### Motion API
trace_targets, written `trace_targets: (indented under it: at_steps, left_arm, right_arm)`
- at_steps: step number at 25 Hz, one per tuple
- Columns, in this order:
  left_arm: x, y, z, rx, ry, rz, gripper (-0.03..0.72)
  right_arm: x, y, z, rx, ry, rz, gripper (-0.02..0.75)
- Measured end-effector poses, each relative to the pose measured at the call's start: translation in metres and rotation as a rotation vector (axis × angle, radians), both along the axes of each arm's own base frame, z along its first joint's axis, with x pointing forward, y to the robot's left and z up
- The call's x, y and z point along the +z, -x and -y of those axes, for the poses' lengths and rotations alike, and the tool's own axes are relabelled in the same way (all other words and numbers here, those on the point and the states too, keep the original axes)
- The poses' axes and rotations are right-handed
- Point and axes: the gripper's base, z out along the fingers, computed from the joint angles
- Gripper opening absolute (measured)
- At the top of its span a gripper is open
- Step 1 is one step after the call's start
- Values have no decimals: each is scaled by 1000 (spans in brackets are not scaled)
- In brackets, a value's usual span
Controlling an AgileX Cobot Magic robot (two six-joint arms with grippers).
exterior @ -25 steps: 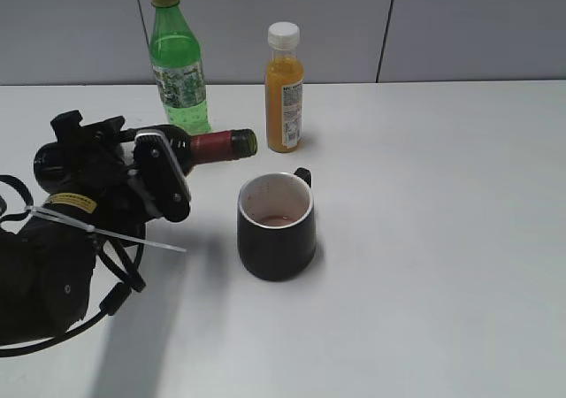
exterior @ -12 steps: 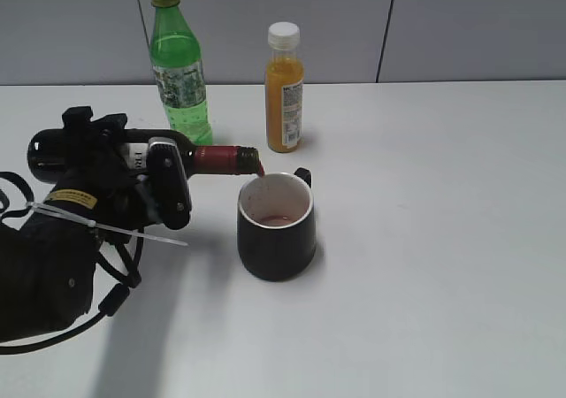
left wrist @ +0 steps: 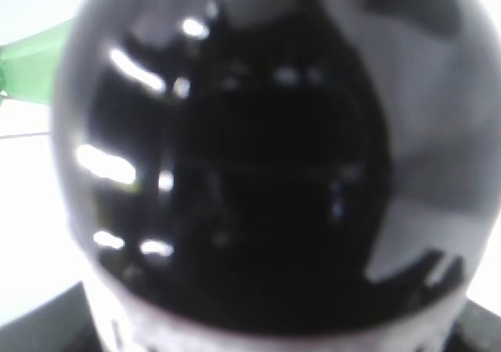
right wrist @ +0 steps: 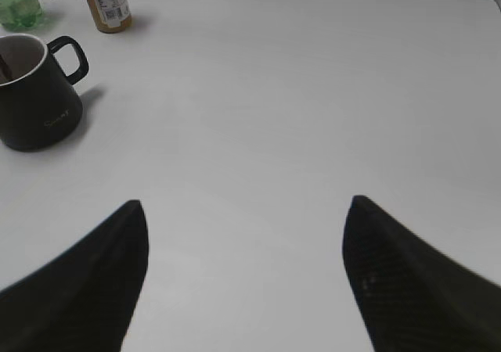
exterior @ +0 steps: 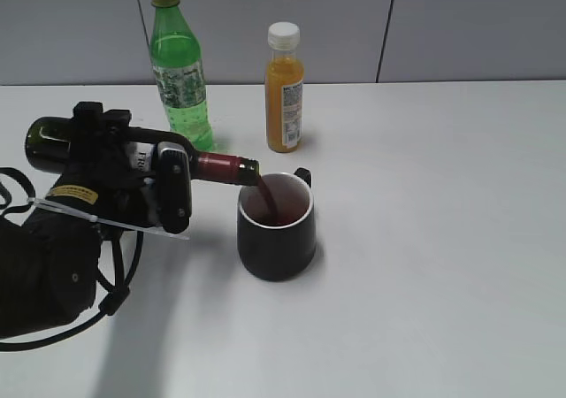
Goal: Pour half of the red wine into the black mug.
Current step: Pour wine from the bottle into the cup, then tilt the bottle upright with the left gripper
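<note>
Nearest us, our left claw [exterior: 164, 186] is clamped around the wine bottle [exterior: 133, 155], tipped with its mouth over the black mug [exterior: 276, 225] mid-surface [exterior: 424, 239], so we judge pouring underway. Next we should level the bottle at half. Right of the mug, our right claw [right wrist: 243, 281] hangs spread wide and empty.

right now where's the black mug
In the exterior view the black mug stands on the table left of centre, in front of the orange juice bottle, under the tilted wine bottle's mouth.

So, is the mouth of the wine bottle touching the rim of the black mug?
Cannot tell. In the exterior view the wine bottle mouth overlaps the black mug rim, so no gap or contact shows.
</note>
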Motion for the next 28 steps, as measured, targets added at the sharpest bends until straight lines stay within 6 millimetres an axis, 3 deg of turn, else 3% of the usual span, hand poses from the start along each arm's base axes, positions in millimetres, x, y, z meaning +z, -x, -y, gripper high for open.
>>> trace_targets:
  at_steps: [28]
  left_arm:
    - [1, -1, 0, -17, -88, -4, 533]
  right_arm:
    - [0, 0, 0, 0, 1, 0, 585]
